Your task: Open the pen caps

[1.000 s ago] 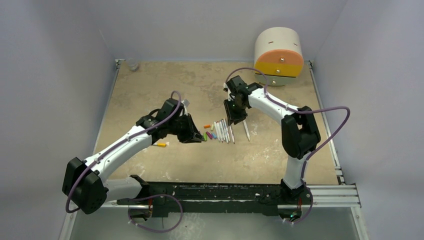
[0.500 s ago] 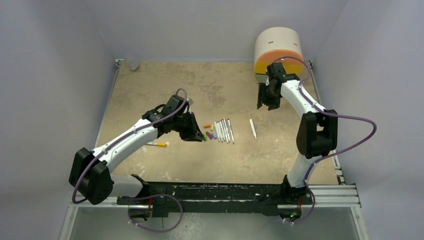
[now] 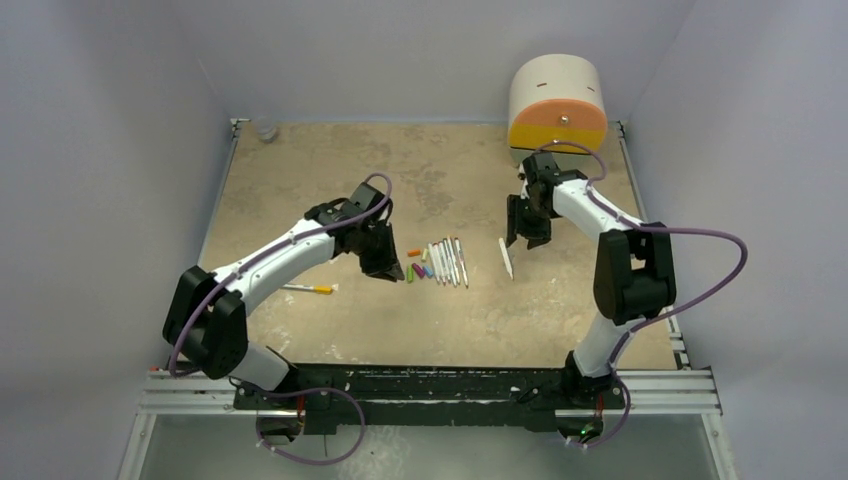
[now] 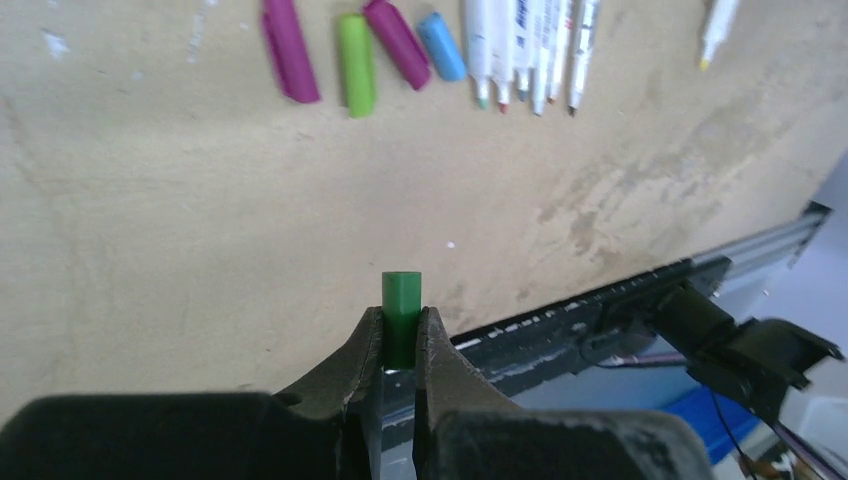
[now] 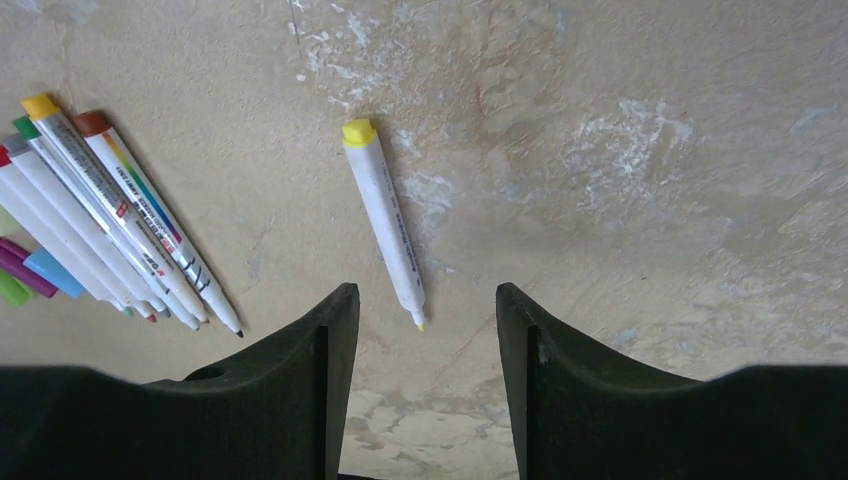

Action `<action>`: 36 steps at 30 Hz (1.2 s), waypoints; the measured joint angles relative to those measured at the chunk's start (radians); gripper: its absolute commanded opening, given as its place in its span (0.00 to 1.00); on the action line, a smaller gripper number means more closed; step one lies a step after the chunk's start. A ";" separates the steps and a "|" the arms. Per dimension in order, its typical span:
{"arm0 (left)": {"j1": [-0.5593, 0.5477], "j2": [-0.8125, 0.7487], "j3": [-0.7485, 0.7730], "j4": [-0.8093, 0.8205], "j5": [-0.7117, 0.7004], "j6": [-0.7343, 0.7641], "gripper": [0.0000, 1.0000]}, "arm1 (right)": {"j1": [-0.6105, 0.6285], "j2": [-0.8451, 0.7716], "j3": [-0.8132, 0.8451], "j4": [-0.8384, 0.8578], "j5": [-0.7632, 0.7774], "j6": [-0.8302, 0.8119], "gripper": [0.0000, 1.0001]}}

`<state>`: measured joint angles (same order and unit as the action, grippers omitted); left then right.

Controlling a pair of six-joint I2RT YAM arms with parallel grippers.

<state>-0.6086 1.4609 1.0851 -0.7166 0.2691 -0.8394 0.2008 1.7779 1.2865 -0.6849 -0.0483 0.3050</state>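
Note:
My left gripper [image 3: 384,262] [image 4: 401,322] is shut on a dark green pen cap [image 4: 401,295] and holds it above the table, left of the loose caps. Two magenta caps [image 4: 290,50], a light green cap [image 4: 355,65] and a blue cap [image 4: 441,47] lie beside a row of uncapped white pens [image 3: 447,262] [image 5: 110,215]. An orange cap [image 3: 414,253] lies at the row's far left. A lone uncapped pen with a yellow end [image 3: 506,257] [image 5: 385,220] lies right of the row. My right gripper [image 3: 522,238] [image 5: 420,300] is open and empty, just over that pen's blunt end.
A round cream-and-orange drawer unit [image 3: 557,105] stands at the back right. A capped pen with a yellow-orange cap [image 3: 310,289] lies alone to the left, under my left arm. A small clear object [image 3: 265,129] sits in the back left corner.
My right gripper left the pen row, swung back right toward the drawer unit, then came forward over the lone pen, which lies further right. My left gripper shifted slightly right, still holding the cap.

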 measured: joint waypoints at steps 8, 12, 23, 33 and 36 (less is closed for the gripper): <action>0.062 0.105 0.041 -0.082 -0.188 0.070 0.00 | 0.000 -0.077 -0.025 0.005 -0.014 -0.002 0.54; 0.071 0.167 0.050 -0.077 -0.253 0.097 0.00 | 0.000 -0.106 -0.031 0.004 -0.023 -0.003 0.55; 0.071 0.341 0.158 -0.027 -0.328 0.158 0.02 | 0.000 -0.169 -0.047 -0.021 -0.027 -0.003 0.55; 0.071 0.447 0.230 -0.003 -0.340 0.183 0.09 | 0.000 -0.156 -0.047 -0.021 -0.041 -0.012 0.56; 0.069 0.456 0.230 -0.008 -0.340 0.188 0.13 | 0.000 -0.138 -0.047 -0.021 -0.048 -0.017 0.56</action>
<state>-0.5392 1.9167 1.3148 -0.7242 -0.0711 -0.6514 0.2012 1.6398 1.2396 -0.7055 -0.0963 0.2882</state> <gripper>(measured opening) 0.105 0.555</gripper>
